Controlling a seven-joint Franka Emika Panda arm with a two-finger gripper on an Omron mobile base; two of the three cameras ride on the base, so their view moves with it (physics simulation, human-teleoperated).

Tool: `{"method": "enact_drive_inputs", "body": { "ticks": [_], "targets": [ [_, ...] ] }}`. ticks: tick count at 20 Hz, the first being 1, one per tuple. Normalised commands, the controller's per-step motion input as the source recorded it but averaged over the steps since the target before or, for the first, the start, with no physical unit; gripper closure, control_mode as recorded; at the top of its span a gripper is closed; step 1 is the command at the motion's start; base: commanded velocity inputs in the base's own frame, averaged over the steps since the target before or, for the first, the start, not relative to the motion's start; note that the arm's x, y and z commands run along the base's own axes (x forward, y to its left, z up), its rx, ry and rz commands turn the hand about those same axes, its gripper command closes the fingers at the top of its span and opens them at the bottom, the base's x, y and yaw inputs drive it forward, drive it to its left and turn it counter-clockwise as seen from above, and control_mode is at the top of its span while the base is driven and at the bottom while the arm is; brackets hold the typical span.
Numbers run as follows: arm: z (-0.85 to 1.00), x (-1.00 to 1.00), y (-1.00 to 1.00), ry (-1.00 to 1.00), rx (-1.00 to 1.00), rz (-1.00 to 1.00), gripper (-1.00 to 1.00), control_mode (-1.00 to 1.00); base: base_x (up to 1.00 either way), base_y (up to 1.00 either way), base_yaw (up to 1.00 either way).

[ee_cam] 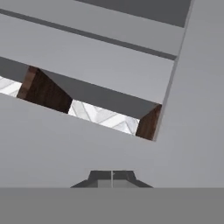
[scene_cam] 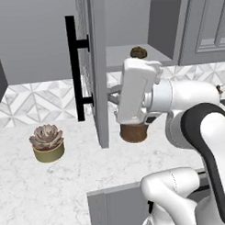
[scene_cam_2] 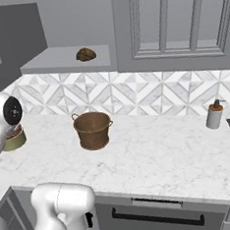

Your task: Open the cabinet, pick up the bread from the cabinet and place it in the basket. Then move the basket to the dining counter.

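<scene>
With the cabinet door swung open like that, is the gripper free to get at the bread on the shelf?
Probably yes. The cabinet door stands open, and the bread lies alone near the shelf's front edge. The gripper is shut, so it must open first.

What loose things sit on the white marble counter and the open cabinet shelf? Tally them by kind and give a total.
Brown bucket-shaped basket with loop handles: 1
Small brown bun-like bread on the cabinet shelf: 1
Olive pot with a pink succulent: 1
Grey soap dispenser with a brown top: 1
Total: 4
</scene>
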Motion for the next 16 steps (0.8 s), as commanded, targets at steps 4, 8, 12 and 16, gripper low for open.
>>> {"method": "enact_drive_inputs", "body": {
  "ticks": [4, 8, 12, 16],
  "targets": [
    [0.00, 0.49, 0.15, 0.04, 0.00, -0.03, 1.00, -1.00, 0.00, 0.00, 0.00],
    [0.01, -0.13, -0.03, 0.01, 0.00, -0.04, 1.00, -1.00, 0.00, 0.00, 0.00],
    [0.29, -0.26, -0.90, -0.03, -0.01, -0.23, 1.00, -1.00, 0.00, 0.00, 0.00],
    [0.08, -0.02, -1.00, -0.13, -0.01, -0.18, 1.00, -1.00, 0.00, 0.00, 0.00]
  ]
}}
